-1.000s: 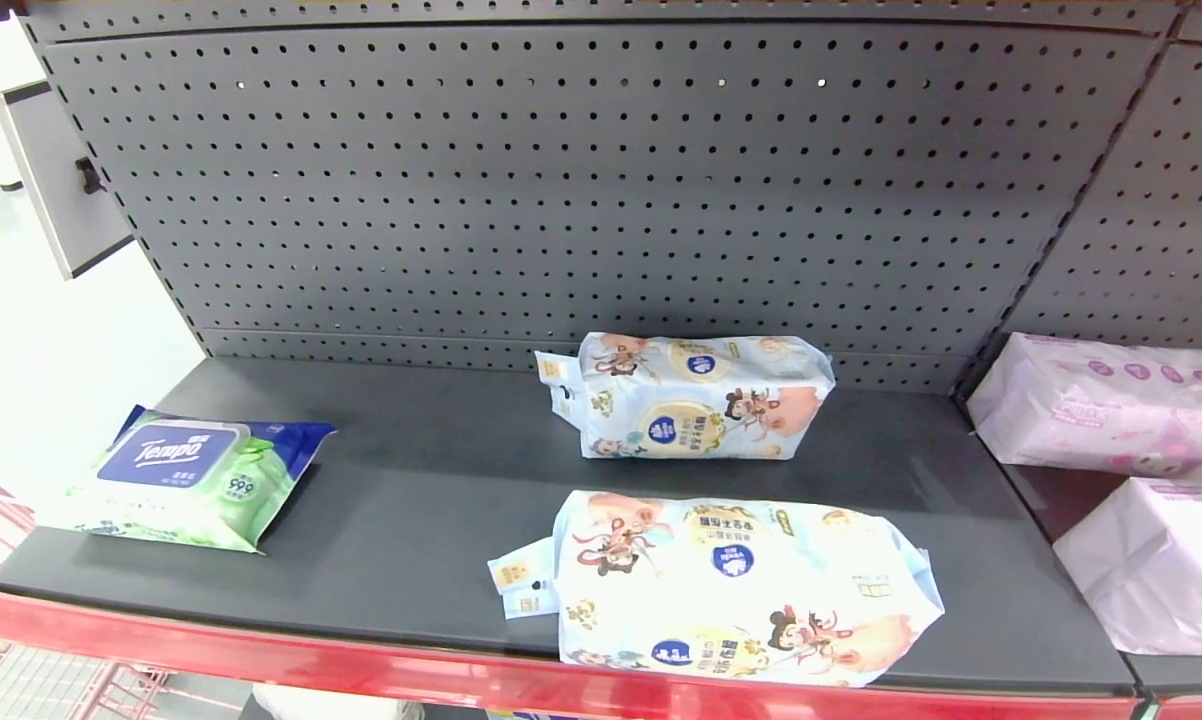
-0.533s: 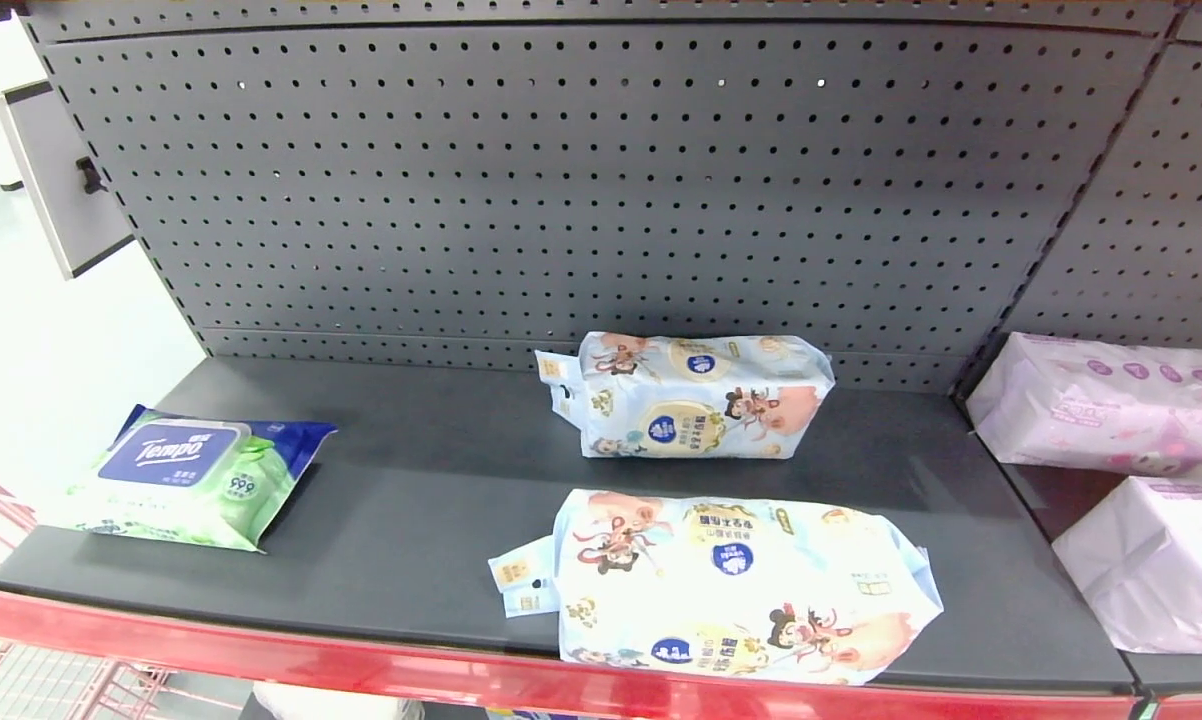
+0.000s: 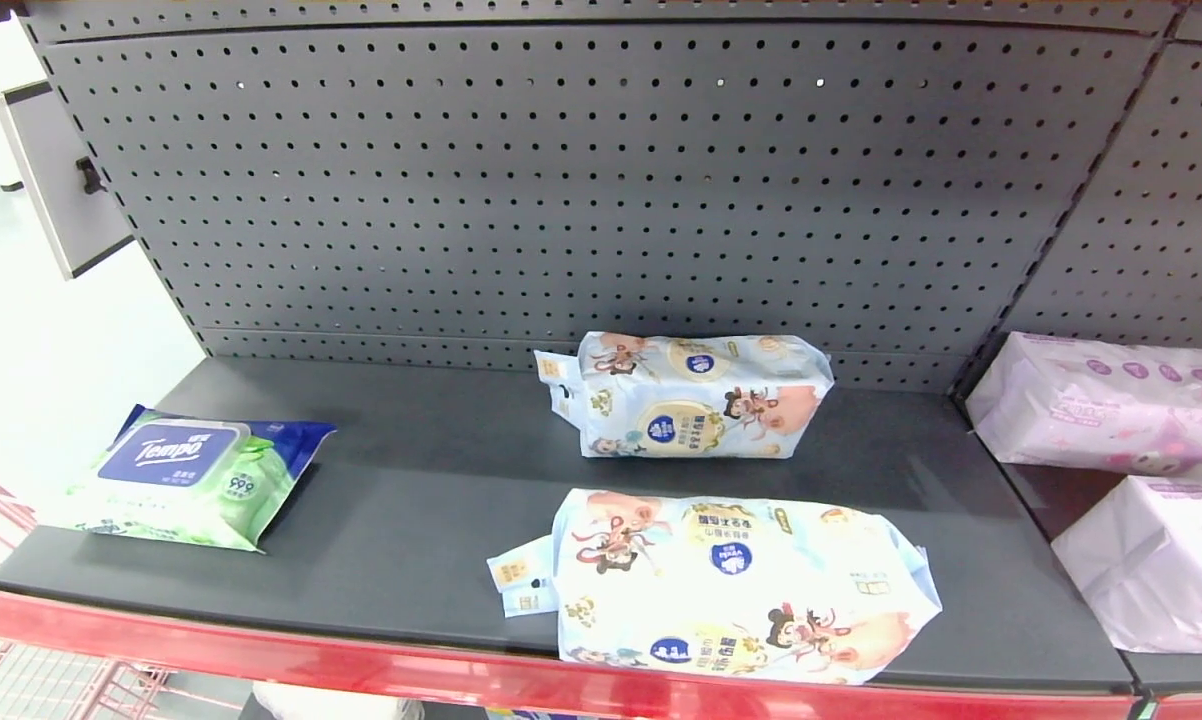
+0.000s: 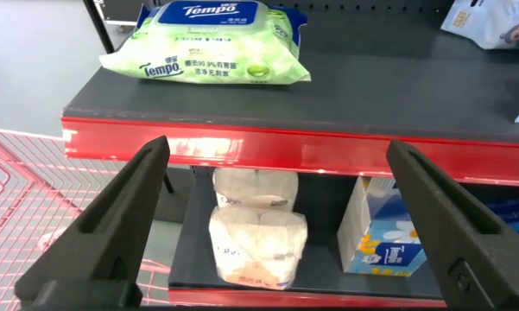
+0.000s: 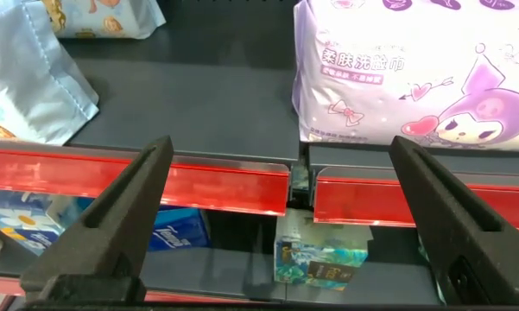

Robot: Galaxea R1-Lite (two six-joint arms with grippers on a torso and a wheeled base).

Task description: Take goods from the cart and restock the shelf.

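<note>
Two pincers are in evidence, both spread wide with nothing between the fingers. The left pincer (image 4: 277,145) hangs in front of the red front edge of the shelf (image 3: 411,480), level with it, below a green wipes pack (image 3: 186,478) that lies flat near the shelf's left end. The right pincer (image 5: 282,142) hangs before the same red edge further right, at the joint where the shelf meets the neighbouring bay.

Two pale blue cartoon-printed packs lie on the shelf. The rear blue pack (image 3: 696,397) sits close to the pegboard back panel (image 3: 561,180). The front blue pack (image 3: 736,585) lies at the front edge, apart from the rear one. Both are well apart from the wipes.

Two lilac packs (image 3: 1101,405) occupy the bay to the right, one behind the other.

The red wire cart (image 4: 17,186) stands at the left, below shelf level. On the lower shelf are white roll packs (image 4: 257,246) and a blue tissue box (image 4: 384,233).
</note>
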